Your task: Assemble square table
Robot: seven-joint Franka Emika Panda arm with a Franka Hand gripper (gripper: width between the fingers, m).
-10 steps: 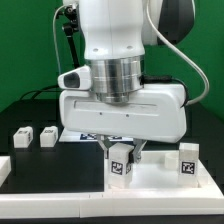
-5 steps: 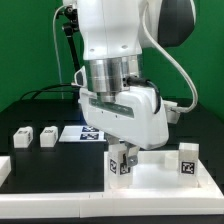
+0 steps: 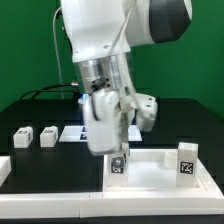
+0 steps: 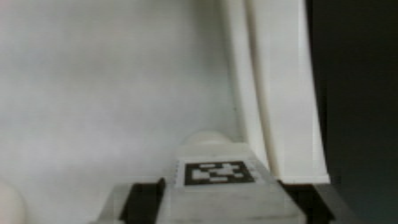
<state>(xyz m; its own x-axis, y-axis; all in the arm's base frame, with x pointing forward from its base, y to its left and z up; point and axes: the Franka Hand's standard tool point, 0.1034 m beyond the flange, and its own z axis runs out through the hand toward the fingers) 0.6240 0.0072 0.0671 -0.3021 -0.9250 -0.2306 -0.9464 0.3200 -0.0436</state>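
1. White plastic tabletop (image 3: 150, 180) lies at the black desk's (image 3: 25, 115) front edge, toward the exterior view's right. The jaws pinch a tagged peg leg (image 3: 119, 165) upright at the slab's corner on the exterior view's left.
2. Only the exterior view shows a second leg (image 3: 186, 160) standing on the slab's opposite side, a loose leg (image 3: 22, 137) beside another loose leg (image 3: 46, 137) near the desk's other end, and the marker board (image 3: 73, 133) between.
3. Both views show the held leg (image 4: 217, 172) just beside the raised rim (image 4: 276, 90). Neither view shows whether it sits in a socket.
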